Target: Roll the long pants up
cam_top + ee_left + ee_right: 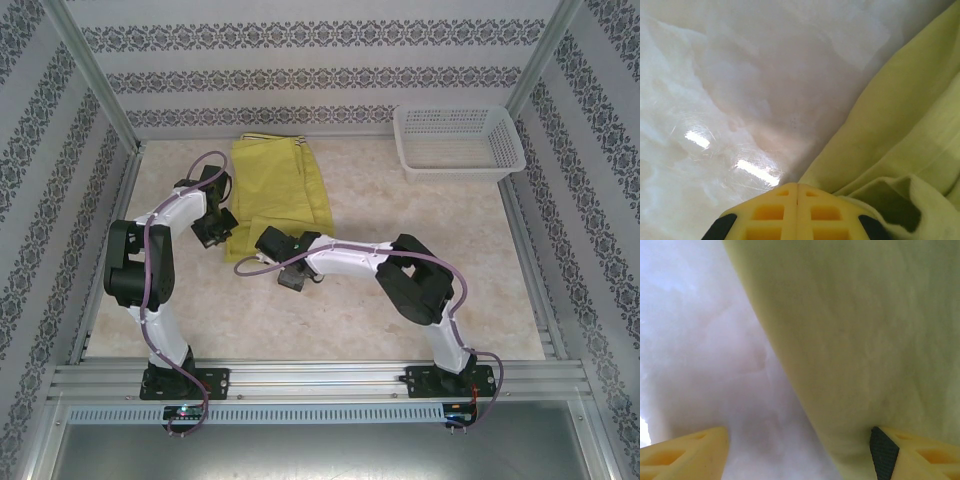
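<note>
The long pants (278, 185) lie folded in a yellow-green strip running from the back wall toward the middle of the table. My left gripper (222, 230) is low at their near left edge, shut. In the left wrist view its yellow fingers (798, 187) meet with no cloth seen between them, and the pants (890, 125) bunch against the right finger. My right gripper (262, 241) is at the near end of the pants, open. In the right wrist view the pants' edge (855, 340) hangs between the spread fingertips (800, 440), close to the right pad (884, 450).
A white mesh basket (510, 140) stands at the back right corner. Patterned walls and metal posts close in the table on three sides. Bare marble-look tabletop (420, 200) lies between the pants and the basket.
</note>
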Action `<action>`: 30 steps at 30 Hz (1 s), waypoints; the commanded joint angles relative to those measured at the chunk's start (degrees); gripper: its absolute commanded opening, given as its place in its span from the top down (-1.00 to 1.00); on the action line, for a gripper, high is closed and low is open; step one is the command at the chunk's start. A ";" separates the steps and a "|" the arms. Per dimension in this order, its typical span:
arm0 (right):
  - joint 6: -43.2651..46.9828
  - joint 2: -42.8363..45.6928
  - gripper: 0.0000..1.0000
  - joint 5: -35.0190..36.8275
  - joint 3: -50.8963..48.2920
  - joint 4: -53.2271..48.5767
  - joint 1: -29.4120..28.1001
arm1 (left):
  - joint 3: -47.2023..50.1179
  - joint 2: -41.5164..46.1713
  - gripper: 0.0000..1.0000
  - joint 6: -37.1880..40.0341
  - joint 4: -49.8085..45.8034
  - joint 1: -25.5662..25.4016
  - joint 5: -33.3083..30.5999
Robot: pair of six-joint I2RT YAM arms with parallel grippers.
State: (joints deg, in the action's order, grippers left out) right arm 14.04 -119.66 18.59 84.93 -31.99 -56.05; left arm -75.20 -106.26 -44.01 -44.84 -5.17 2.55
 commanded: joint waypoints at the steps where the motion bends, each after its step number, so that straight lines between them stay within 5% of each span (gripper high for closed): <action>1: 2.85 -3.00 -0.52 3.51 1.97 4.73 -0.55 | -1.88 1.31 1.00 1.04 -2.76 0.29 -0.10; 11: 8.78 -10.74 -0.26 4.90 6.53 11.23 1.46 | -1.33 1.52 1.00 1.38 -2.52 0.34 0.33; 14: 8.99 -11.39 0.18 2.97 8.81 9.66 2.23 | -0.16 2.59 1.00 1.45 -2.04 0.40 0.41; 16: 9.07 -10.83 0.98 1.79 9.12 8.99 2.74 | 0.14 3.20 1.00 1.34 -1.91 0.46 0.68; 17: 9.07 -10.40 1.00 1.15 9.32 8.33 3.00 | 0.15 3.50 1.00 1.31 -1.90 0.42 0.70; 25: 7.63 -3.18 0.99 0.57 5.55 6.71 3.43 | -1.07 5.15 1.00 1.41 -2.35 0.60 1.30; 27: 8.09 -2.35 0.00 2.11 5.36 6.80 3.33 | -1.44 5.18 1.00 1.38 -2.56 0.60 1.54; 28: 7.98 -2.41 -0.25 2.77 5.70 6.14 3.27 | -1.53 5.19 1.00 1.30 -2.62 0.60 1.59; 30: 7.71 -2.50 -0.44 3.96 6.22 4.58 2.82 | -1.45 5.31 1.00 1.21 -2.53 0.63 1.67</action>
State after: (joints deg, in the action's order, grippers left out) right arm 22.35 -124.70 18.98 91.07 -28.34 -52.77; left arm -75.70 -102.85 -43.66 -45.67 -5.13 3.68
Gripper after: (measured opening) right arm 0.625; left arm 0.046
